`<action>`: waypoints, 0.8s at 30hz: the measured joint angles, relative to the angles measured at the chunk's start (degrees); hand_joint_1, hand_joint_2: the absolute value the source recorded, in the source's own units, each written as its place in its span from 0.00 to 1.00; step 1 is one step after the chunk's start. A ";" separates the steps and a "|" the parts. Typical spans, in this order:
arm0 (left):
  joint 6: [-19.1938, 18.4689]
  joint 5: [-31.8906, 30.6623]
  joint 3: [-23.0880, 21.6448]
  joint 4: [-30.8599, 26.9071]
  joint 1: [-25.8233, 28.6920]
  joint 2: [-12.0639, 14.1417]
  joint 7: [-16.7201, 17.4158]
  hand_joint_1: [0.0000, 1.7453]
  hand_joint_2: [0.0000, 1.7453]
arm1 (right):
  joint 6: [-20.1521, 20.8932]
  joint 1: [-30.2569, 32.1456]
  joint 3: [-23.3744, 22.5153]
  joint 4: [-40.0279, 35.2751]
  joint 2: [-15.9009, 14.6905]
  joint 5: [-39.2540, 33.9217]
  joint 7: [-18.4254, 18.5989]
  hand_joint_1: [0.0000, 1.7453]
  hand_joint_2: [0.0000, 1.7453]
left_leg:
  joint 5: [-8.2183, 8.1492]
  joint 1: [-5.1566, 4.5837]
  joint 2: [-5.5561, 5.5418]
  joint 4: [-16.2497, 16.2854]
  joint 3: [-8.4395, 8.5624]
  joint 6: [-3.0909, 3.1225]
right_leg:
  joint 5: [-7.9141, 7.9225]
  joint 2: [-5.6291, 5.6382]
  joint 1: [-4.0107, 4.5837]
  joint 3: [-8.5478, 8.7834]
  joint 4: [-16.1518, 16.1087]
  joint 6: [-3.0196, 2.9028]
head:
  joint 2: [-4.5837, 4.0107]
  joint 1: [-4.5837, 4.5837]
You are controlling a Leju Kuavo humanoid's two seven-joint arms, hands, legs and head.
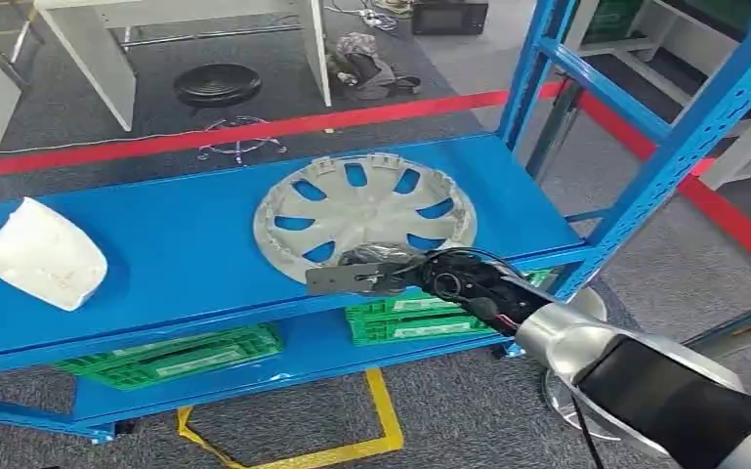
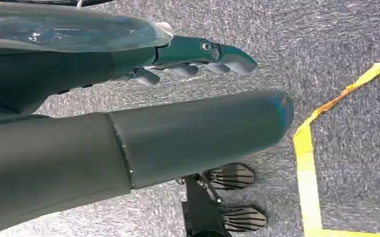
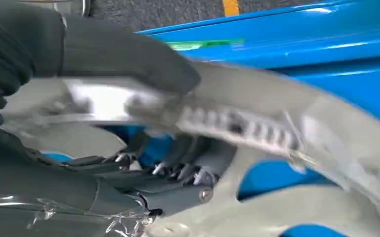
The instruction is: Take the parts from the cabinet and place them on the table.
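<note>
A silver wheel cover (image 1: pixel 366 210) lies flat on the blue cabinet shelf (image 1: pixel 186 225), towards its right end. My right hand (image 1: pixel 381 269) is at the cover's near rim. In the right wrist view its thumb (image 3: pixel 128 54) lies over the rim of the wheel cover (image 3: pixel 276 128) and its fingers (image 3: pixel 178 173) reach under it through a spoke opening, so the hand grips the rim. A white moulded part (image 1: pixel 44 256) rests at the shelf's left end. My left hand (image 2: pixel 192 59) hangs over the grey carpet, its fingers stretched out and holding nothing.
Blue cabinet uprights (image 1: pixel 684 137) rise at the right. Green crates (image 1: pixel 171 354) sit on the lower shelf. Yellow tape (image 1: pixel 386 410) marks the floor in front of the cabinet. A black stool (image 1: pixel 218 85) and white table legs stand beyond a red floor line.
</note>
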 joint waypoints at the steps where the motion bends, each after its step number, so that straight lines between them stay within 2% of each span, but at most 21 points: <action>1: 0.00 0.00 0.00 0.00 0.05 0.00 0.00 0.00 0.00 | 0.05 0.01 0.04 0.00 0.09 0.00 0.00 1.00 1.00 | 0.00 0.00 0.00 0.00 0.00 0.00 | 0.00 0.00 0.00 0.00 0.00 0.00 | 0.00 0.00; 24: 0.00 0.77 0.00 -0.02 0.58 0.17 -0.26 0.00 0.00 | 1.01 -0.48 0.31 -2.97 0.11 -0.77 1.16 1.00 1.00 | 0.00 0.00 0.01 0.00 -0.02 0.00 | 0.00 0.03 -0.01 -0.02 0.00 0.00 | 0.00 0.00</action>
